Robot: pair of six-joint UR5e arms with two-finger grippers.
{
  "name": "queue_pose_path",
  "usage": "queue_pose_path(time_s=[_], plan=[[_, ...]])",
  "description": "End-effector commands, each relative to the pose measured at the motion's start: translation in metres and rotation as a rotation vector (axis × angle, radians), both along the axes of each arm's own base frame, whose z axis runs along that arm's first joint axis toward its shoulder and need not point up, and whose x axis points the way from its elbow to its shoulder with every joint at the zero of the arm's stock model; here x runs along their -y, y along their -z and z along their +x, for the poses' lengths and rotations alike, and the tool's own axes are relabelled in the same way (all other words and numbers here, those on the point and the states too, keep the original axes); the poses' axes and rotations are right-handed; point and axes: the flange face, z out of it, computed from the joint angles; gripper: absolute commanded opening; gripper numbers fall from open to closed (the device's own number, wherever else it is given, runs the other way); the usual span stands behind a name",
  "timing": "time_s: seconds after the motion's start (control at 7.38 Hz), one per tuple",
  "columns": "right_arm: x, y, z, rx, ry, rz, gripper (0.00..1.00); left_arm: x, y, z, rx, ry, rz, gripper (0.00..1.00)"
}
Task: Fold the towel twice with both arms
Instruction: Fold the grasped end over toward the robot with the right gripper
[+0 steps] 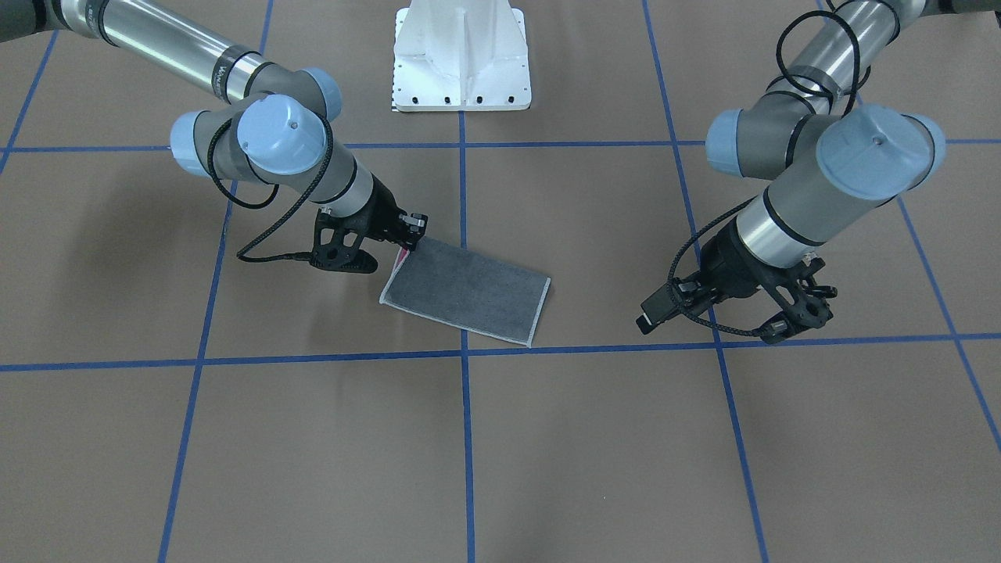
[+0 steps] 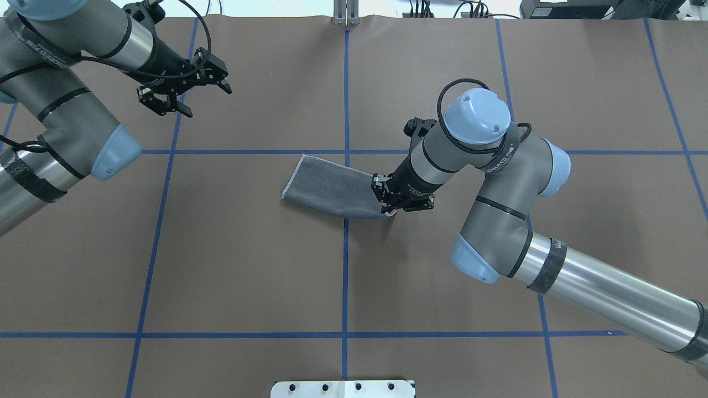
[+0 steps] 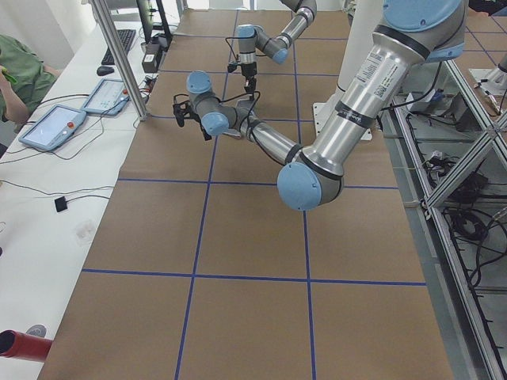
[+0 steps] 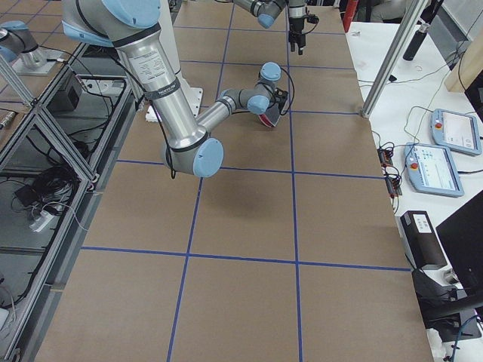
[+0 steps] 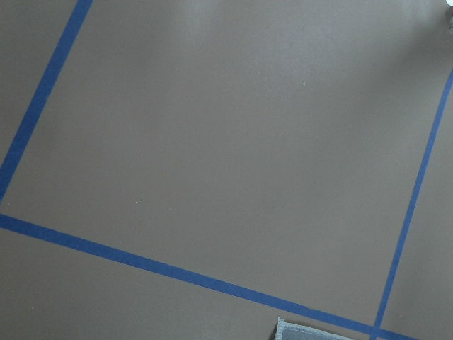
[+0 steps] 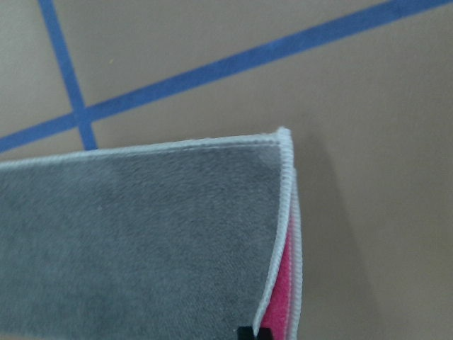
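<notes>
The towel (image 1: 469, 289) lies folded in half on the brown table, dark grey face up, with light grey edging. It also shows in the overhead view (image 2: 332, 188). My right gripper (image 1: 407, 241) is shut on one corner of the towel's short end, where the pink inner face (image 6: 283, 297) peeks out between the layers. That end looks slightly raised in the overhead view. My left gripper (image 2: 193, 97) is open and empty, well away from the towel on the far side of the table. The left wrist view catches only a towel corner (image 5: 304, 331).
The white pedestal base (image 1: 461, 62) stands at the robot's edge of the table. Blue tape lines (image 2: 345, 249) divide the brown surface into squares. A side desk with tablets (image 4: 441, 151) runs along the table's far edge.
</notes>
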Motion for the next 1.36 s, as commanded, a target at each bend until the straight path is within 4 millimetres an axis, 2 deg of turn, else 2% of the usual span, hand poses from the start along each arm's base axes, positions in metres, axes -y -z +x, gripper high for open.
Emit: queue_pose_path(time_s=[0.0,0.14,0.41,0.68,0.81,1.08,1.22], plan=[[-0.048,0.018,-0.03,0.034,0.085,0.008,0.0,0.001,-0.001,-0.001,0.004,0.003,0.003,1.0],[-0.071,0.03,-0.045,0.052,0.123,0.016,0.0,0.001,-0.006,-0.004,0.008,0.006,0.002,1.0],[-0.099,0.062,-0.069,0.089,0.165,0.033,0.0,0.0,-0.012,-0.003,0.015,0.002,0.003,1.0],[-0.108,0.092,-0.093,0.106,0.166,0.056,0.0,0.001,-0.017,-0.004,0.021,0.005,-0.004,1.0],[-0.105,0.102,-0.104,0.106,0.168,0.058,0.0,-0.002,-0.025,-0.005,0.026,0.002,-0.004,1.0],[-0.099,0.108,-0.118,0.095,0.165,0.053,0.0,-0.003,-0.028,-0.004,0.029,-0.003,-0.002,1.0],[-0.099,0.108,-0.118,0.094,0.161,0.045,0.54,-0.003,-0.028,-0.004,0.029,-0.003,-0.002,1.0]])
